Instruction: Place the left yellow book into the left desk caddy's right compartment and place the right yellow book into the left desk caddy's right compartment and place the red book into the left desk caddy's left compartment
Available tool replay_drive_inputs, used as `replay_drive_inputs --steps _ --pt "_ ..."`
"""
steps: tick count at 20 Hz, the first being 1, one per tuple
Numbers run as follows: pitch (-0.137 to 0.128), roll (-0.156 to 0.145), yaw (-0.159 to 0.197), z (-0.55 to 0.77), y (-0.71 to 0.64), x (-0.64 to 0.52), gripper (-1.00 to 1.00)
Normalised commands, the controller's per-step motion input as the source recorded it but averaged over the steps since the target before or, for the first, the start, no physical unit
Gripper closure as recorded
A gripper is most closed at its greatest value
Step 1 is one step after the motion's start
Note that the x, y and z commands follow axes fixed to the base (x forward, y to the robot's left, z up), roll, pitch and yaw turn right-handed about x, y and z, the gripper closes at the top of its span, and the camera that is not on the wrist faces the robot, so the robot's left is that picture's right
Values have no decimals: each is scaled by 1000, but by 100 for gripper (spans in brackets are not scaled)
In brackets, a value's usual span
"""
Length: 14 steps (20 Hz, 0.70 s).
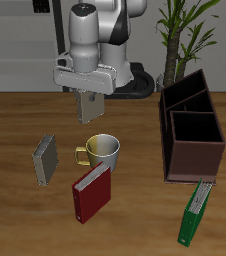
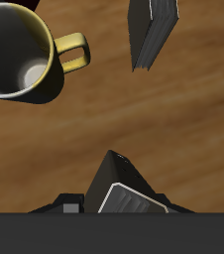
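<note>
My gripper (image 1: 88,97) hangs above the table behind the mug, shut on the left yellow book (image 1: 89,108), a thin grey book that hangs upright from the fingers. The wrist view shows this book (image 2: 124,187) close up. The right yellow book (image 1: 46,158) lies on the table beside the mug, apart from the gripper, and the wrist view shows it (image 2: 152,35) too. Nearer the table's front edge lies the red book (image 1: 91,192). The left desk caddy (image 1: 193,158) is a dark brown box, and all its compartments look empty.
A yellow-handled mug (image 1: 102,150) stands just in front of the gripper, seen from above as the mug (image 2: 20,55) in the wrist view. A long green book (image 1: 194,212) lies in front of the caddy. A potted plant (image 1: 180,30) stands behind the caddy.
</note>
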Motion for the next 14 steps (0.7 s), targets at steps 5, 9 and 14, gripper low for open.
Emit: replay_drive_inputs --steps 5,9,14 --pt "-41 6 30 438 291 -172 100" --pt "-7 -28 9 395 228 -93 100" --pt "-3 9 47 430 435 -62 100"
